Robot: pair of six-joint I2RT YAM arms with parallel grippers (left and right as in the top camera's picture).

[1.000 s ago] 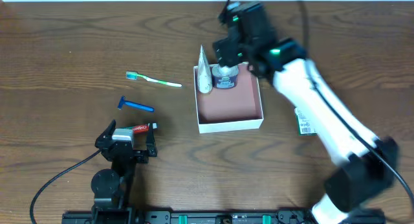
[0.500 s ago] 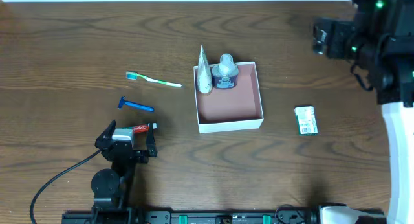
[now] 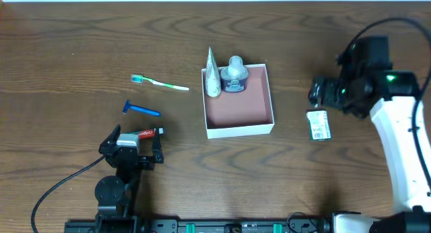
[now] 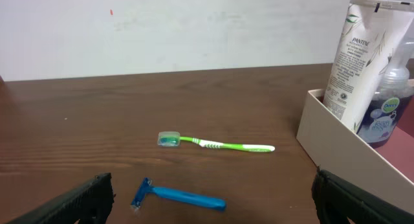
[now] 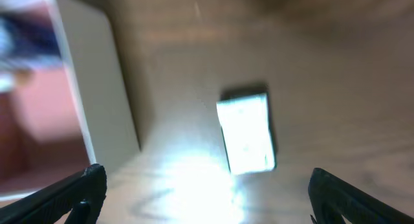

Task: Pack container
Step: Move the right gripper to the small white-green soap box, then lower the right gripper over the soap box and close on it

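That square shallow box with thin white walls and a pinkish-brown inside sat flat and lidless mid-table. A white tube and a bluish pump bottle stood at its far end.

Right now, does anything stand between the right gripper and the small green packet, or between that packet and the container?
Nothing visible does. The right gripper hangs open beside the green packet, and only bare table lies between the packet and the container.

The white tube reads "PANTENE" across it, near the top. The blue bottle bears a green badge, apparently "Dettol". Other print is illegible.
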